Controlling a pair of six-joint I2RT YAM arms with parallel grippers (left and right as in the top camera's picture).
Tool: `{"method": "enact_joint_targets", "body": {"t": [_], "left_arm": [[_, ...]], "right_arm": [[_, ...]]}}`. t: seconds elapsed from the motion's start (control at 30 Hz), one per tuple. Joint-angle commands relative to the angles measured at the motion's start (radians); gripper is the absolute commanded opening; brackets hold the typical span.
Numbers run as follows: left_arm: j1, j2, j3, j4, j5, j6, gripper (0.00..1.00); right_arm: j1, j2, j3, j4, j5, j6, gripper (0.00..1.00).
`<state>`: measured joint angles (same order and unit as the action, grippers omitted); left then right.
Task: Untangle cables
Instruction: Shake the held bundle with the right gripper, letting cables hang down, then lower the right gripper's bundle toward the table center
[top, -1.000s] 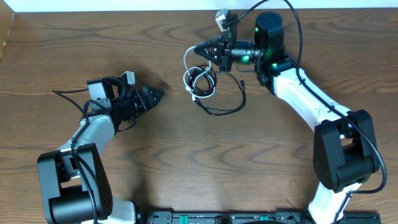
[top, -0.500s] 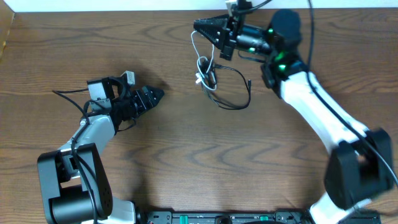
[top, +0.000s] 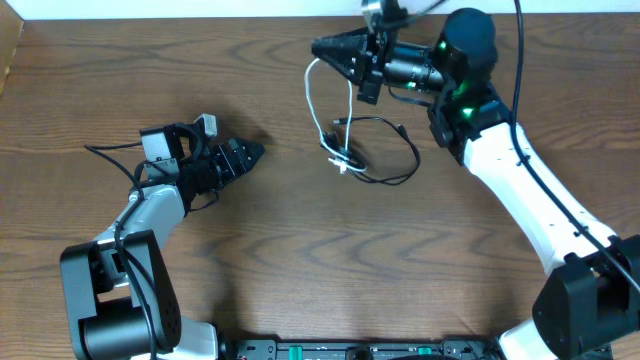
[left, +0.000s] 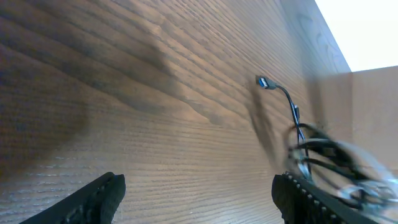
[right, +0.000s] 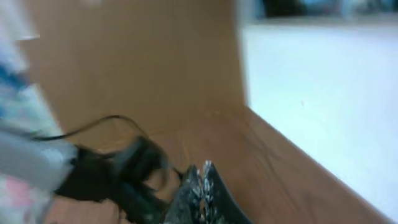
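Observation:
My right gripper (top: 318, 46) is raised near the table's far edge, shut on the top end of the white cable (top: 311, 95). That cable hangs down in a long curve to a small knot (top: 342, 161) above the table. There it meets the black cable (top: 403, 168), which loops to the right. In the blurred right wrist view the right gripper (right: 200, 177) has its jaws pressed together; the cable does not show there. My left gripper (top: 252, 152) rests open at the left, well apart from both cables. The left wrist view looks past its open gripper (left: 199, 199) to a blue-tipped plug (left: 264, 82) and a blurred tangle (left: 329, 163).
The table's far edge (top: 200, 20) meets a white wall just behind the right gripper. A tan box corner (top: 8, 55) sits at the far left. Thick black wires (top: 518, 60) arch over the right arm. The left arm's base (top: 110, 300) stands at the front left.
The right gripper has risen and moved toward the far edge with the white cable. The white coil has pulled out into one long loop. The black loop has moved right. The left arm is still.

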<state>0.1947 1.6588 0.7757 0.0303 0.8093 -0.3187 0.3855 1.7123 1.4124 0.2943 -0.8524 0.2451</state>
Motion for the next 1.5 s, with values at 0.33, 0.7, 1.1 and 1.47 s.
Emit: {"method": "enact_joint_targets", "body": {"t": [0.33,0.7,1.1,1.47], "left_arm": [[0.0,-0.001,0.0,0.009,0.037,-0.004,0.87],[0.0,-0.001,0.0,0.009,0.046,-0.004,0.87],[0.0,-0.001,0.0,0.009,0.046,-0.004,0.87],[0.0,-0.001,0.0,0.009,0.046,-0.004,0.87]], "right_arm": [[0.034,0.01,-0.001,-0.229,0.003,-0.165,0.01],[0.105,0.109,-0.002,-0.499,0.409,-0.22,0.01],[0.111,0.202,-0.002,-0.18,0.458,-0.254,0.01],[0.156,0.155,-0.001,0.215,-0.052,-0.19,0.01]]}}
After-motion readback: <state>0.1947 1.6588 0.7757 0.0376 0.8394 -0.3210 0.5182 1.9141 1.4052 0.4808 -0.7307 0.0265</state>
